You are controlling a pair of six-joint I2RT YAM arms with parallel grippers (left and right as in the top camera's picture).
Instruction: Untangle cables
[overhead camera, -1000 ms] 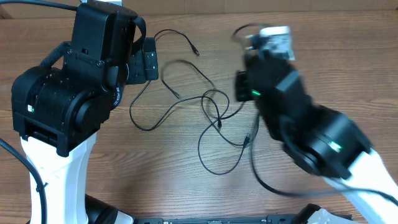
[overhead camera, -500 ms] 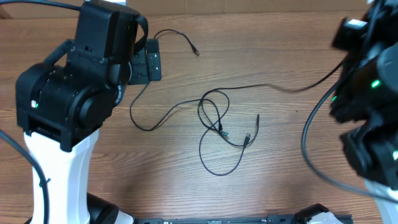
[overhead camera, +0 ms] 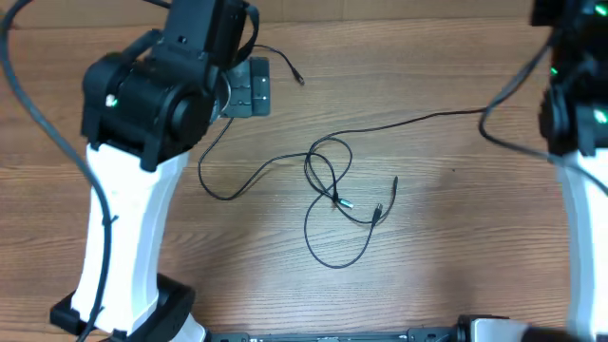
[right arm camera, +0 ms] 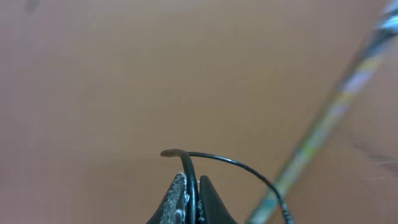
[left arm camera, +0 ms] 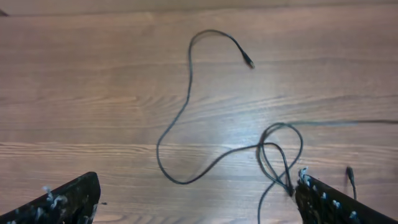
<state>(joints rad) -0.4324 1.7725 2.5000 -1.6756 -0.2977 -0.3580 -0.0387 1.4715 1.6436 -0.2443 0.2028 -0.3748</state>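
The cables point(overhead camera: 328, 180) lie in a loose knot at the table's middle, with a loop point(overhead camera: 334, 258) trailing toward the front. One strand point(overhead camera: 418, 120) runs out taut to the right, toward my right arm point(overhead camera: 575, 95). In the right wrist view my right gripper point(right arm camera: 191, 194) is shut on that thin black cable point(right arm camera: 188, 171), which arches over the fingertips. Another cable curves left and back to a plug end point(overhead camera: 300, 80) point(left arm camera: 249, 62). My left gripper point(overhead camera: 249, 87) point(left arm camera: 196, 202) hangs open above the table, left of the knot point(left arm camera: 277, 155), holding nothing.
Small plug ends point(overhead camera: 394, 180) lie just right of the knot. Thick black arm wiring point(overhead camera: 508, 90) hangs by the right arm. The left arm's white column and base point(overhead camera: 123, 247) stand at the front left. The wooden table point(overhead camera: 456, 247) is bare elsewhere.
My right arm swung right and up out of the centre, drawing one cable out straight from the knot. The left arm shifted a little right and back, still open.
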